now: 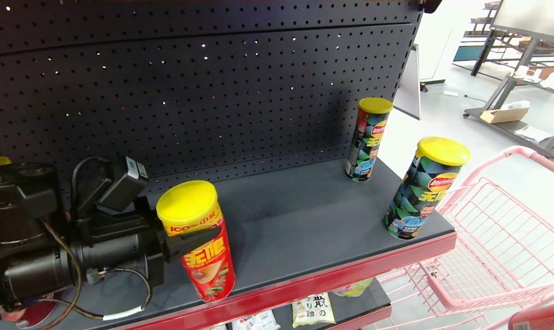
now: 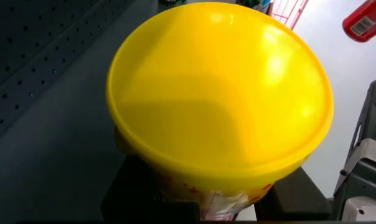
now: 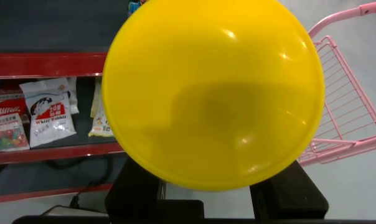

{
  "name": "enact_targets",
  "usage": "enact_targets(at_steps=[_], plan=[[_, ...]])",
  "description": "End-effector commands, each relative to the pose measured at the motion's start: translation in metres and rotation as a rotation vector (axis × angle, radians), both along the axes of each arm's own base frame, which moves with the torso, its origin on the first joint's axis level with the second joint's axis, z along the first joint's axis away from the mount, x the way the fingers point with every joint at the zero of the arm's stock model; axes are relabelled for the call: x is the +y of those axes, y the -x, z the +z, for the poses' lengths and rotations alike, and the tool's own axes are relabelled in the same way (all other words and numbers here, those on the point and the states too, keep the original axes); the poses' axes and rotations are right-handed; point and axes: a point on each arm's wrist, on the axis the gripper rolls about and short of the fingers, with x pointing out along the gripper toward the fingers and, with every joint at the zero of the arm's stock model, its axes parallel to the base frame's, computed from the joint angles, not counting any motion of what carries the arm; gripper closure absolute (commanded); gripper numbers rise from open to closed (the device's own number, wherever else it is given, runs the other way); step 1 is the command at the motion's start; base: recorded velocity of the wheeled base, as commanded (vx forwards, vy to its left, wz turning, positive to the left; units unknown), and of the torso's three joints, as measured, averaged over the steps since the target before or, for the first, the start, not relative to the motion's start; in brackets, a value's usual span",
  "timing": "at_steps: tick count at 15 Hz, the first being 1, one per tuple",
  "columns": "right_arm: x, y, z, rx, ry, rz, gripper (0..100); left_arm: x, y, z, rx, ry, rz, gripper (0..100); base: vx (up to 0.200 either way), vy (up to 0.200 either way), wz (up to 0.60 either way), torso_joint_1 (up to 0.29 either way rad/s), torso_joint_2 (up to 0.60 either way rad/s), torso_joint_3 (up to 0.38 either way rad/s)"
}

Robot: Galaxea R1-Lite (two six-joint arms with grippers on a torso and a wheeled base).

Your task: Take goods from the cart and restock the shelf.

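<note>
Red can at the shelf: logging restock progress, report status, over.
Left gripper shut on red can, near shelf front edge. Right gripper shut on second can by the cart. Rear blue can and front blue can farther right, clear.

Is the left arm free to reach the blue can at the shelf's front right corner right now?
Probably not yet: the left gripper is clamped on the red can. Otherwise the shelf between it and the blue can looks open.
</note>
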Motion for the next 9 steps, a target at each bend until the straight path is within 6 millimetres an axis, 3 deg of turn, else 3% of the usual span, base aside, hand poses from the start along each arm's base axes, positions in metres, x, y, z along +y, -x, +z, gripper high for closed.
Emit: enact_targets(at_steps=[1,9], plan=[[0.0,-0.0002,0.0001,0.001,0.001,0.0,100,-0.0011,-0.0024,-0.0037,0.013,0.001,-0.003,100,0.0,0.0,0.0,0.0,0.0,0.0],[0.0,-0.0002,0.0021,-0.002,0.002,0.0,100,-0.0008,-0.0003,-0.0086,0.035,0.034,-0.019,100,0.0,0.0,0.0,0.0,0.0,0.0]])
